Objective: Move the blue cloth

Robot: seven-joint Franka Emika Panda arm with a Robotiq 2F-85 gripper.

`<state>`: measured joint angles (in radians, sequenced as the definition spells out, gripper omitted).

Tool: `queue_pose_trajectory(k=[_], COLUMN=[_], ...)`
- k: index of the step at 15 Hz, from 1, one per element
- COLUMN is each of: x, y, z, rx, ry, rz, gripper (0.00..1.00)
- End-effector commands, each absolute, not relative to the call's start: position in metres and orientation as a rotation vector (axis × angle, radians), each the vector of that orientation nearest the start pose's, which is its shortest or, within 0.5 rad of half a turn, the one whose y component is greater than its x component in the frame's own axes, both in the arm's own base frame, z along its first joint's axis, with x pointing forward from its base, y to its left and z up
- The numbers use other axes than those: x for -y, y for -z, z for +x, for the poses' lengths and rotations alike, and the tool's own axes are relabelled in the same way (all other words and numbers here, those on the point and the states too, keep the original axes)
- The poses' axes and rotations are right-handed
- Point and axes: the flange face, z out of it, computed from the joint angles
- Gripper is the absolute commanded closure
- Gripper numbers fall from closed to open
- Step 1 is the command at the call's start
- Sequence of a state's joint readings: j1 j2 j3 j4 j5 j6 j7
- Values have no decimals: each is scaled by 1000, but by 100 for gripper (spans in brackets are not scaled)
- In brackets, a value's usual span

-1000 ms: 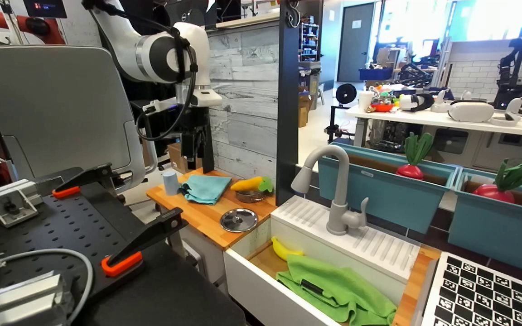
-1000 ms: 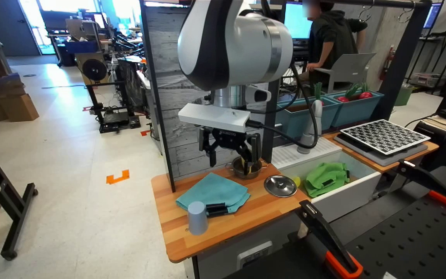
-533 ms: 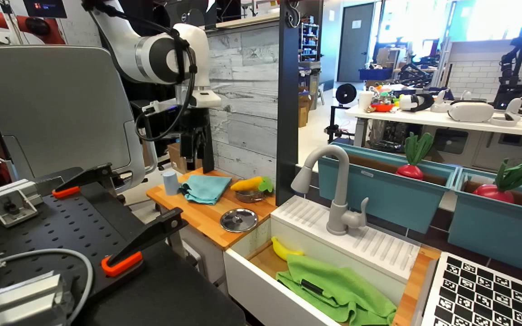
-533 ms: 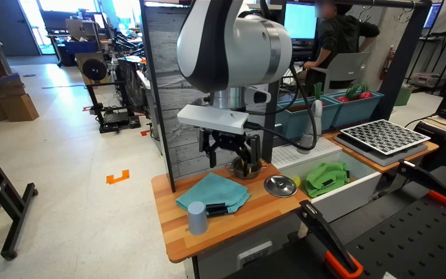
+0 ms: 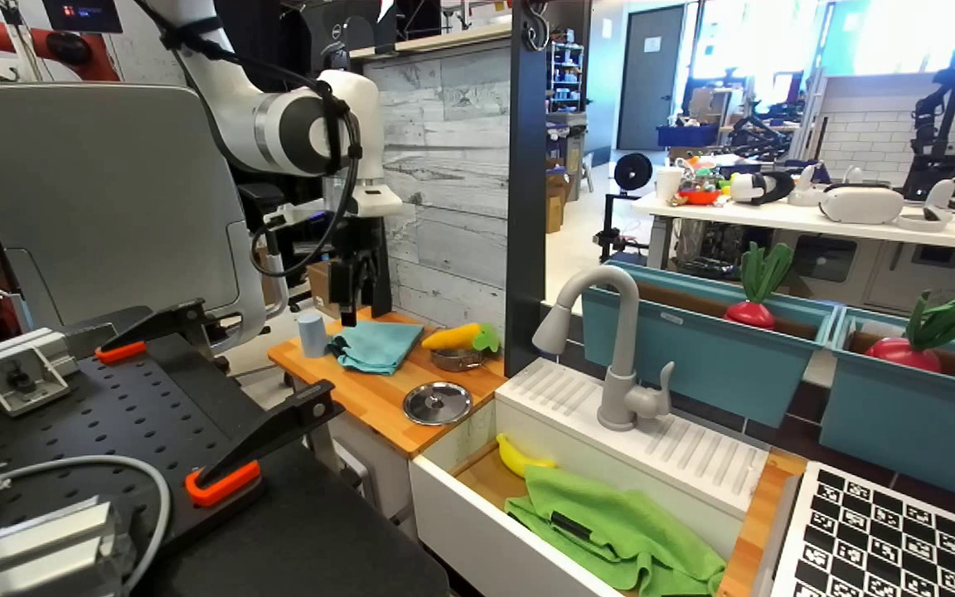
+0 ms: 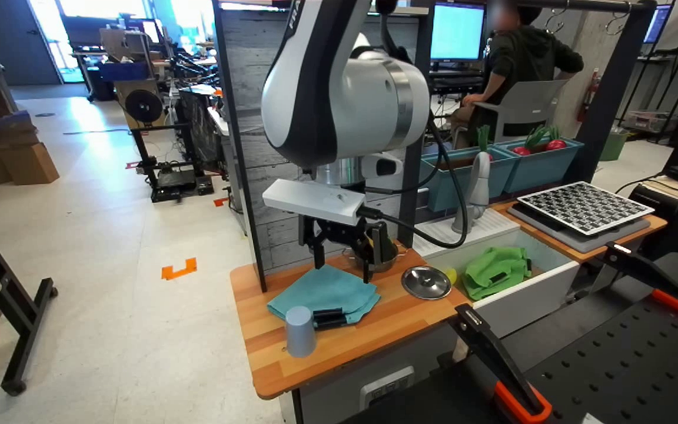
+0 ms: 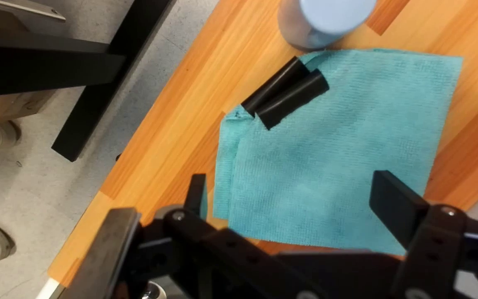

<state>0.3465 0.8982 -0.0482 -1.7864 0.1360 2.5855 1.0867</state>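
The blue cloth lies folded flat on the wooden counter, in both exterior views and in the wrist view. Two black strips lie side by side at one edge of it. My gripper is open and empty, pointing down above the cloth, in both exterior views. In the wrist view my gripper has one finger over the cloth and the other just outside its side edge. The fingers appear apart from the cloth; the exact height is hard to tell.
A grey-blue cup stands beside the cloth near the black strips. A pot with a yellow toy vegetable and a metal lid are on the counter. A wood-patterned wall rises behind. The sink holds a green cloth.
My arm and gripper have come down towards the cloth, mostly within the last half second. The gripper stays open. The cloth has not moved.
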Motion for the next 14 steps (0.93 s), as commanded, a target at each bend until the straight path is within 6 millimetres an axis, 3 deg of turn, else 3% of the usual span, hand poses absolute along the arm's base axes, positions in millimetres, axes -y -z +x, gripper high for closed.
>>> queue_pose_trajectory(k=[1,9,14], x=[-190,-219,-224], y=[-19,16,35], z=[610,633,638], rx=[-1387,-1439,-1434], ry=[-114,6,10], rz=[-2876,-2913,-2932], gripper=[0,0,0])
